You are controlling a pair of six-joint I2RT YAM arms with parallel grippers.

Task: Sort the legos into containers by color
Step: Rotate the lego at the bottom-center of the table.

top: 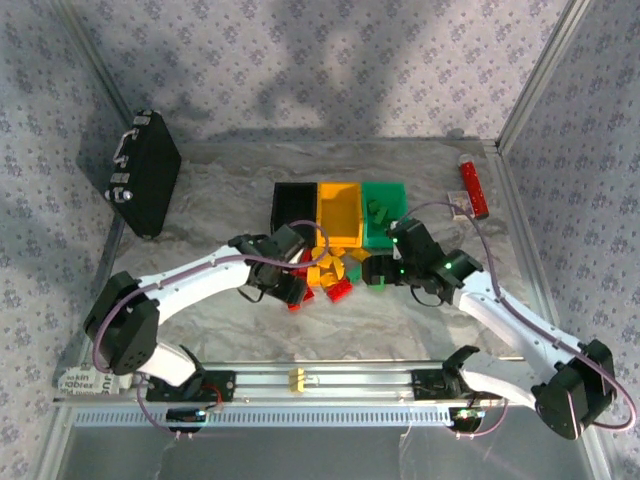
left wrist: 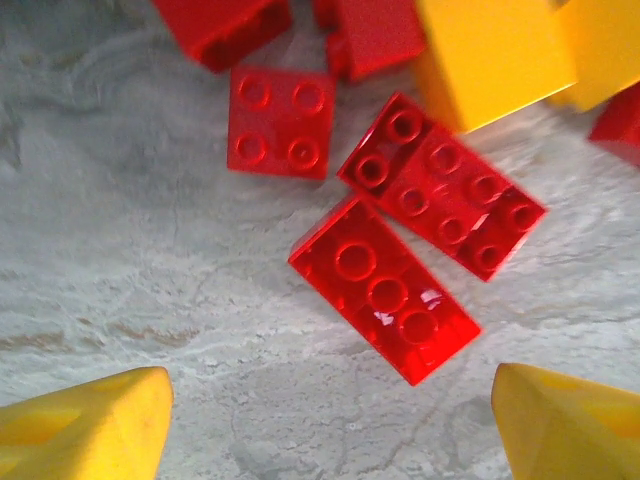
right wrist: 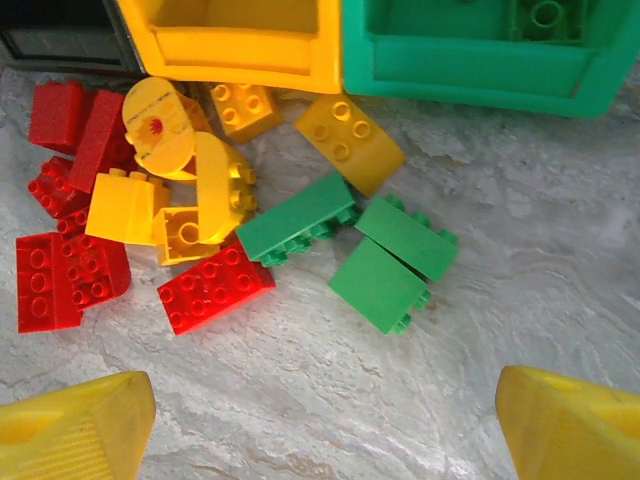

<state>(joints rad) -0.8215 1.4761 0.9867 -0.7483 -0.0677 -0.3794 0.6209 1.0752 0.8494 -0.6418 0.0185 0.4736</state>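
Jaws: left gripper (left wrist: 328, 440) is spread wide, with nothing between its fingertips (left wrist: 85, 425). Right gripper (right wrist: 322, 432) is also spread and holds nothing.

Left wrist view: the gripper hangs over red legos on the table (left wrist: 120, 260).
- A red brick (left wrist: 385, 290) showing three round hollows lies just ahead of the gap between the jaws.
- Its far edge is against an eight-stud red brick (left wrist: 443, 185), which is studs up.
- A four-stud red brick (left wrist: 279, 122) lies near these two, apart from them.
- A yellow brick (left wrist: 495, 55) sits at the top edge.

Right wrist view: three green bricks lie loose on the table ahead of the jaws.
- Two (right wrist: 405, 237) (right wrist: 378, 285) touch each other.
- The third (right wrist: 298, 218) is just beside them and rests against the mixed pile.
- To its left are yellow pieces (right wrist: 125, 205) and red pieces (right wrist: 215, 288).
- One yellow brick (right wrist: 350, 140) lies just in front of the bins.
- A green brick (right wrist: 545, 18) is inside the green bin (right wrist: 470, 75).

Top view: the black bin (top: 293, 205), yellow bin (top: 339, 205) and green bin (top: 383, 235) stand in a touching row, left to right. The lego pile (top: 330, 275) lies just in front of them, between the two grippers.
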